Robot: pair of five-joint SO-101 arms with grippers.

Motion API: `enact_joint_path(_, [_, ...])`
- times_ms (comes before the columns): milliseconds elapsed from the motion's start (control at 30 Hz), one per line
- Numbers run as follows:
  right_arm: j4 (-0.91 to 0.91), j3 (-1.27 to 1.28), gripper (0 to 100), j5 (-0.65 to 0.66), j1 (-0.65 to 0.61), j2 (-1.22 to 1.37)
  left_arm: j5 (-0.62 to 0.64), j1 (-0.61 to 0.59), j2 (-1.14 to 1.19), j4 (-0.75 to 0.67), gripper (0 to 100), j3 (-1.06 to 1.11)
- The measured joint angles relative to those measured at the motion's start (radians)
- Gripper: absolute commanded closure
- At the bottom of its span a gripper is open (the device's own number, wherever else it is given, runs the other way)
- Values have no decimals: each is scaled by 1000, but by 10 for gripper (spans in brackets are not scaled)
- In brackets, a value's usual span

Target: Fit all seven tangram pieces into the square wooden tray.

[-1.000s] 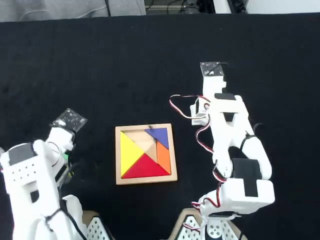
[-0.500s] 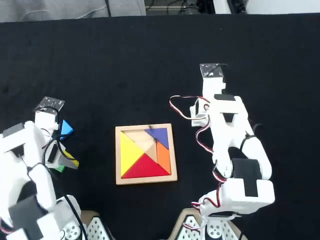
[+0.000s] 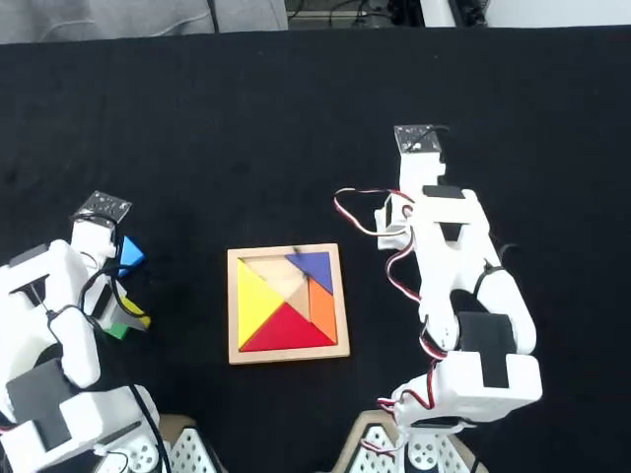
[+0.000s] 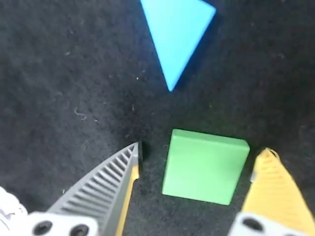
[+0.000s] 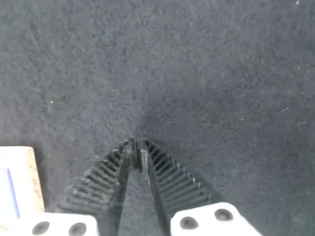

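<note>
1. Grip state: left gripper (image 4: 202,148) is spread wide, low over the black table (image 3: 197,128), with one finger on each side of the green square (image 4: 204,166). Nothing is pinched yet.
2. Clearance: the grey finger (image 4: 110,182) stands apart from the square's near edge. The yellow finger (image 4: 268,189) sits just beside the opposite edge, and contact cannot be confirmed.
3. Judgement: the step in hand is grasping the square. It lies slightly skewed to the finger line, so a small wrist turn should come first to let the pads meet two parallel flat sides, not a corner.
4. Judgement: centre the gripper before closing. Otherwise the nearer yellow finger may push the piece sideways across the cloth.
5. Neighbour: the light blue triangle (image 4: 177,29) lies near, its tip pointing toward the square without touching it. Slow closing should leave it undisturbed.
6. Target: the square wooden tray (image 3: 234,305) sits between the arms and holds yellow, red, orange and dark blue pieces. A pale area (image 3: 281,278) at its upper middle looks unfilled.
7. Right gripper (image 5: 134,147) is pressed together over bare table beside the tray's edge (image 5: 27,182), holding nothing.
</note>
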Motion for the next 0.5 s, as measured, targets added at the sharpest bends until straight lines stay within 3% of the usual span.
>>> enact_joint_path(500, [0, 0, 987, 0, 0, 0, 17, 28, 172, 23, 755, -123])
